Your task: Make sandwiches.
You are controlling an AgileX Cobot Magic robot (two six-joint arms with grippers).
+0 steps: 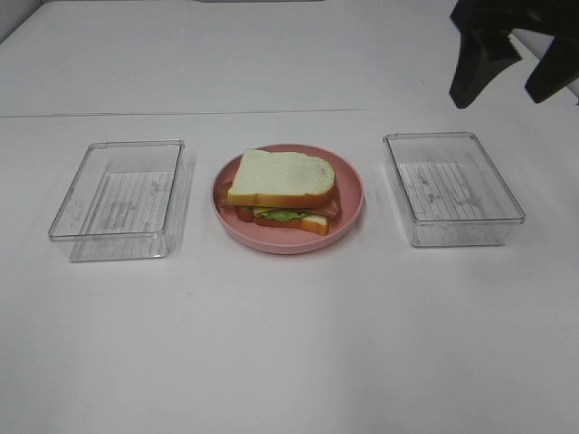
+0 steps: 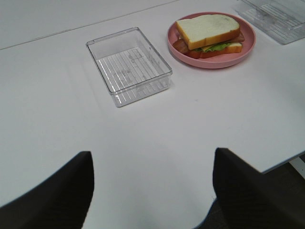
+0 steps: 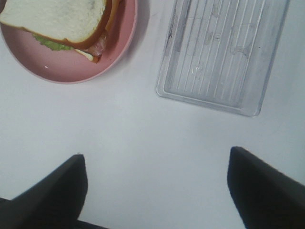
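Note:
One sandwich (image 1: 282,188) lies on the round pink plate (image 1: 351,210) at the middle of the table: white bread on top, green lettuce, reddish bacon and a bread slice below. It also shows in the left wrist view (image 2: 208,34) and the right wrist view (image 3: 66,24). My right gripper (image 1: 511,68) hangs open and empty high at the back right; its fingers (image 3: 52,191) frame bare table. My left gripper (image 2: 152,191) is open and empty over the table's near left, out of the exterior view.
A clear plastic tray (image 1: 119,197) stands left of the plate, also in the left wrist view (image 2: 128,64). A second clear tray (image 1: 450,185) stands right of the plate, also in the right wrist view (image 3: 221,52). The table edge (image 2: 286,160) shows in the left wrist view.

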